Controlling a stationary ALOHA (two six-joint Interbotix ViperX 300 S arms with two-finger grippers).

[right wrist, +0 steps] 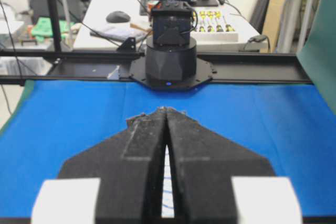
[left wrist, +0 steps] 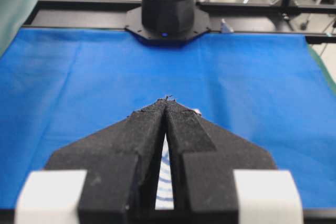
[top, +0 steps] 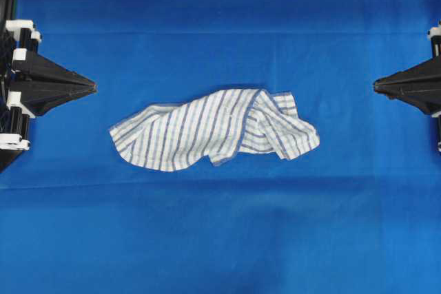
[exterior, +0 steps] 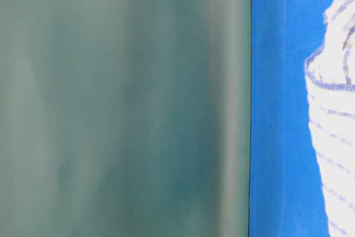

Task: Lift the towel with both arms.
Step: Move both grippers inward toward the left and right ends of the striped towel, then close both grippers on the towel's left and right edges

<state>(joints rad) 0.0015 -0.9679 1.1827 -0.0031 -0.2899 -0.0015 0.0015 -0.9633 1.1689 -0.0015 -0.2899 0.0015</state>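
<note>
1. Step in hand, as I read it: the very start. Nothing was gripped; the towel [top: 215,127] lay untouched on the blue table cover [top: 220,239].
2. Towel location: middle of the cover in the overhead view, roughly halfway between the two arms and well apart from both. It was crumpled, not flat: the left part lay fairly smooth, the right part was bunched and folded over itself.
3. Left gripper [top: 94,87]: at the left edge of the overhead view, tips pointing inward toward the towel. Jaws were pressed together with nothing between them; the left wrist view showed the fingers [left wrist: 149,129] meeting at the tip, with a sliver of striped cloth visible through the gap farther back.
4. Right gripper [top: 375,86]: mirrored at the right edge, pointing inward. Jaws also closed and empty; in the right wrist view the fingers [right wrist: 144,135] met at the tip.
5. Pose: both arms looked pulled back and symmetric, grippers roughly level.
6. Table-level view was mostly blocked by a green backdrop [exterior: 122,104]; a sharp edge of the towel showed at the right.
7. Next move, my call: both sets of jaws need to open, then each arm reach in and down to its own end of the towel.
8. Risk: the bunched right end may give a multi-layer or partial pinch.
</note>
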